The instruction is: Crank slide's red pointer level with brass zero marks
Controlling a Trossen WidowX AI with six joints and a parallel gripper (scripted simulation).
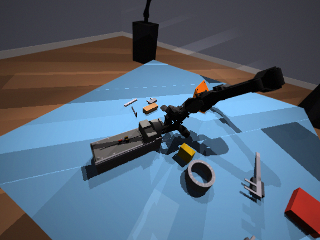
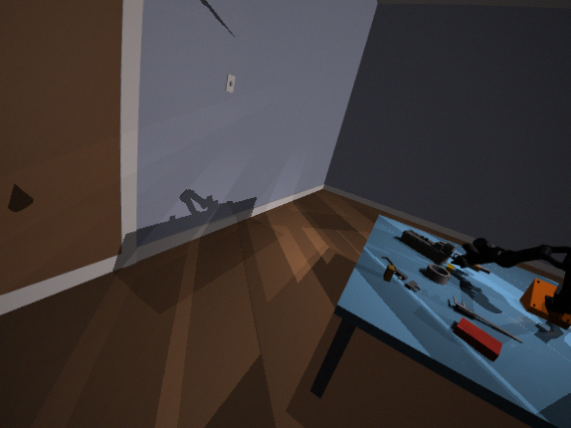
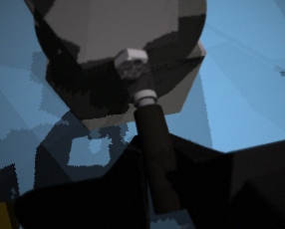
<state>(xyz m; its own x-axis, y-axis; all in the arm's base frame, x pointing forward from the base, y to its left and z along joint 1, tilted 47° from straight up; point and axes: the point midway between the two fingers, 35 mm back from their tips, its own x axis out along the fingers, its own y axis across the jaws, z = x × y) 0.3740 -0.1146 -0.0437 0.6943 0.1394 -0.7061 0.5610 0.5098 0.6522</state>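
The grey machine (image 1: 126, 157) (image 2: 420, 245) lies on the blue table top, with a round crank hub (image 1: 158, 125) at its end nearest the arm. On its top, the small red pointer (image 1: 120, 141) sits beside the brass marks (image 1: 126, 138), offset toward the end away from the crank; the exact gap is too small to read. My gripper (image 1: 165, 129) (image 3: 149, 138) is shut on the dark crank handle (image 3: 153, 126), which runs down between the fingers from a light collar in the wrist view. The wrist view does not show the pointer or the marks.
A yellow block (image 1: 186, 152) and a grey ring (image 1: 198, 190) stand near the crank end. A caliper-like tool (image 1: 258, 170) and a red block (image 1: 303, 210) (image 2: 478, 338) lie farther off. A tan block (image 1: 150, 109) and small parts lie behind the machine; an orange plate (image 1: 201, 89) stands behind the arm.
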